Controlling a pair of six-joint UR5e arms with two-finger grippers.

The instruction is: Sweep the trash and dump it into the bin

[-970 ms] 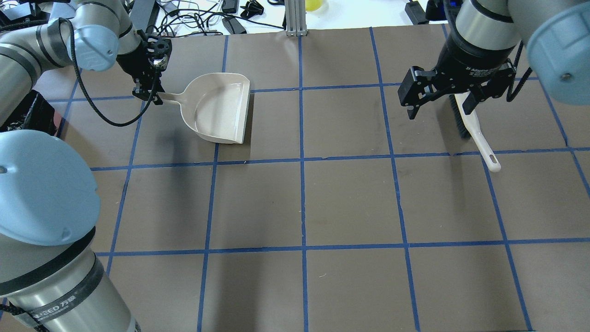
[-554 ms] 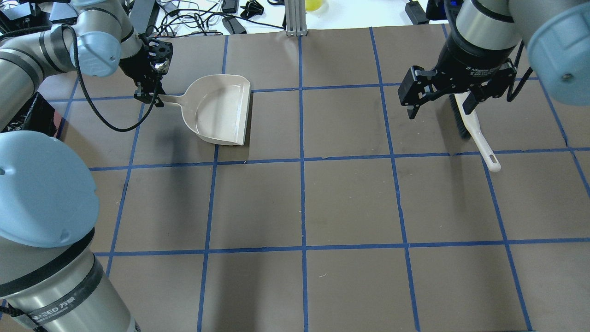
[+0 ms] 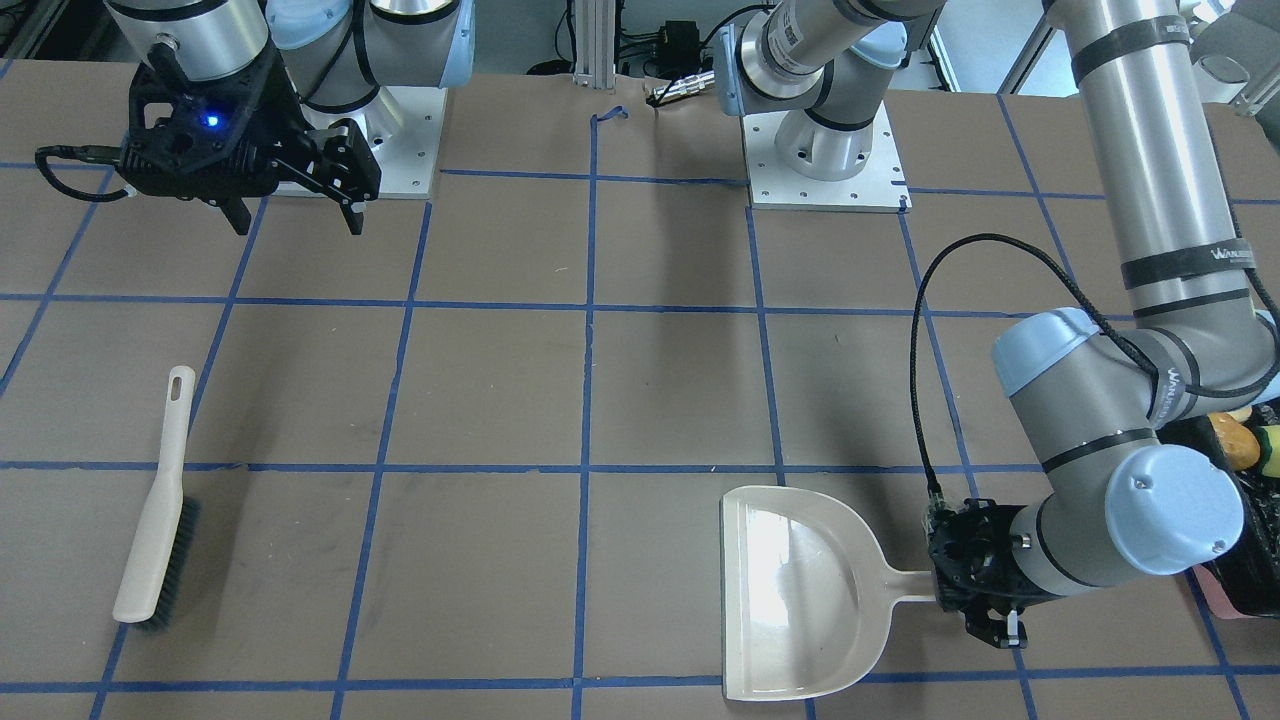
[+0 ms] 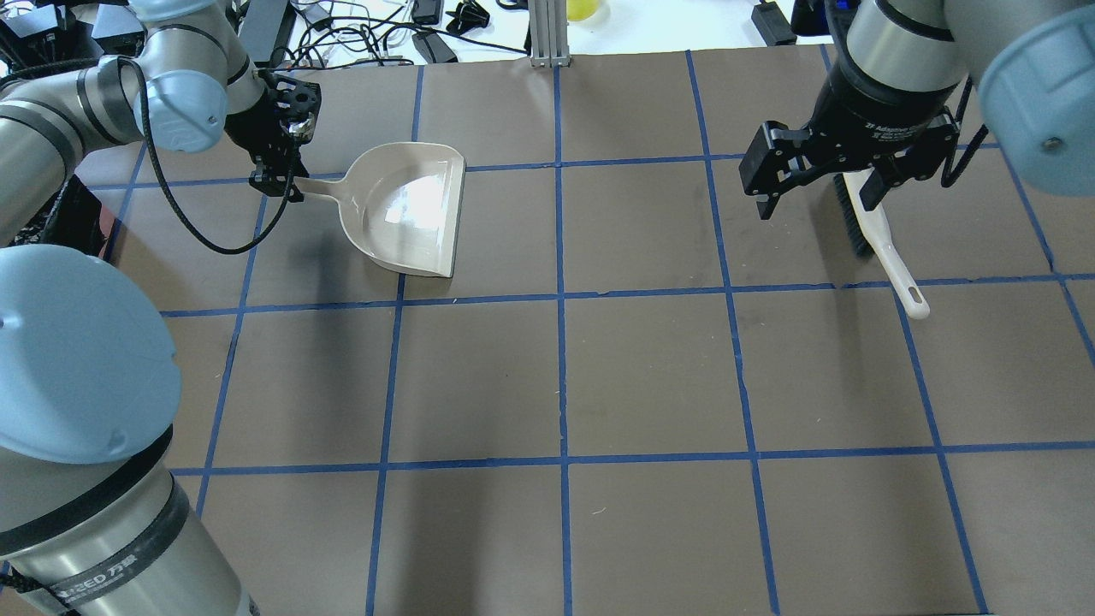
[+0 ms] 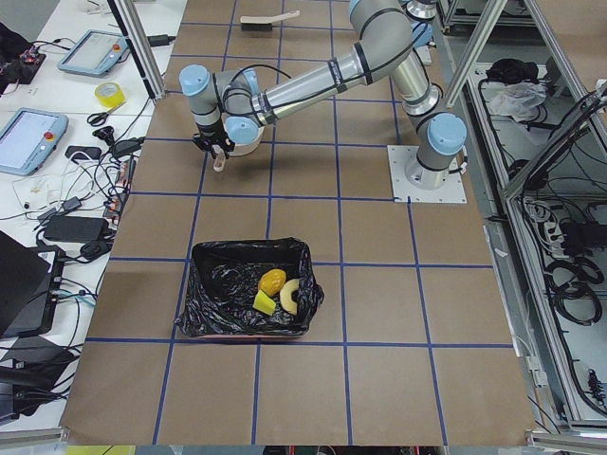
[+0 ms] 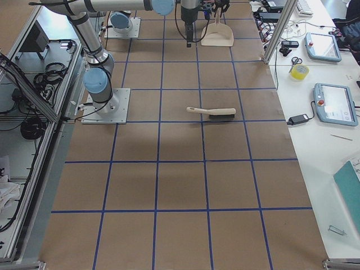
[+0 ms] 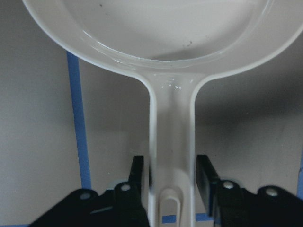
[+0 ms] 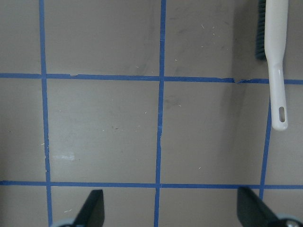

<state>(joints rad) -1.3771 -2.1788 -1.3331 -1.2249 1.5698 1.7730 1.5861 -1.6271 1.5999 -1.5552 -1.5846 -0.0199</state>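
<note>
My left gripper is part open around the handle of the beige dustpan at the table's far left; the wrist view shows a finger on each side of the handle, and the pan is empty. The bin, black-lined with pink sides, holds the bread roll, the croissant piece and the sponge wedge. It stands just beyond my left elbow. My right gripper is open and empty, above the table beside the brush.
The white-handled brush lies flat at the far right, bristles away from the handle hole. Cables and devices lie past the table's far edge. Blue tape lines grid the brown table top.
My left gripper has turned slightly and shifted the dustpan a little toward me, and the glare in the pan has changed. The right arm and the brush have not moved.
</note>
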